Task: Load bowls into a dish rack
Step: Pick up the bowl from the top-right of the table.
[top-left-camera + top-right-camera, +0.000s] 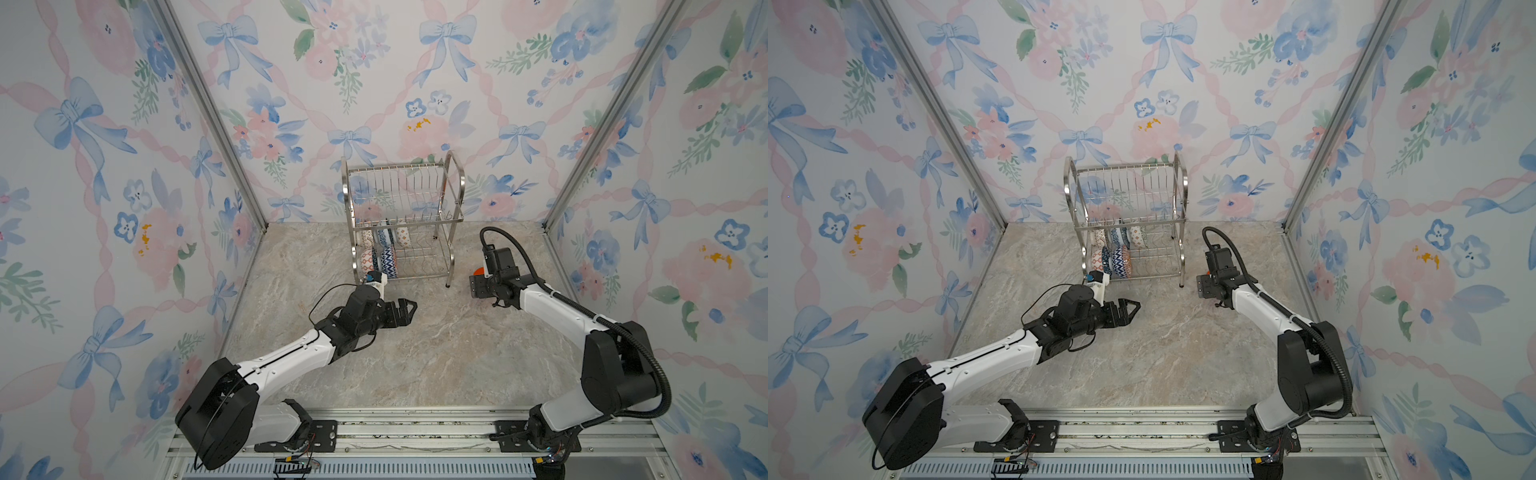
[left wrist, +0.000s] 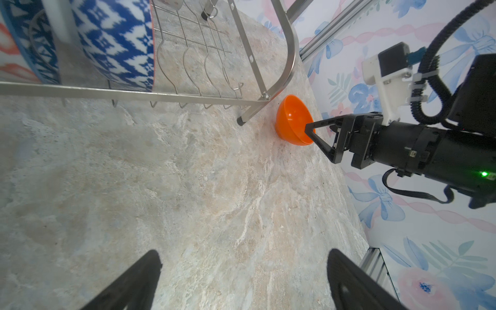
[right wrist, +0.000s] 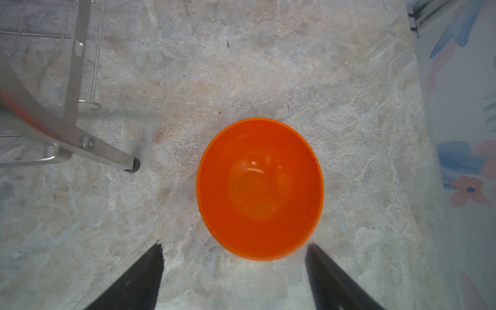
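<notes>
The right gripper [image 3: 235,246] is seen with its jaws apart, and nothing is clamped. The near rim of the plain orange bowl [image 3: 259,188] lies just between the tips, upright on the marble table [image 3: 349,80]. It is set off-centre, so one finger [image 3: 330,273] stands just beside the rim while the other is well clear.

If the jaws are closed from here, the nearer finger would probably meet the bowl first. The glossy, rounded wall could then be pushed sideways or squeezed out forward instead of being gripped. A rack leg [image 3: 131,165] stands near, beyond the wider-set finger, and could be struck by a sliding bowl or clipped during the lift.

The left gripper [image 2: 244,252] is held wide apart and empty over bare table. Farther off, the blue bowl with white triangles [image 2: 115,40] is already stood in the dish rack [image 1: 405,220].

Whether any finger touches the orange rim cannot be told. In a top view only an orange sliver [image 1: 478,270] shows behind the right arm's wrist. The racked bowls are crossed by wires and overlap, so their number cannot be made out.
</notes>
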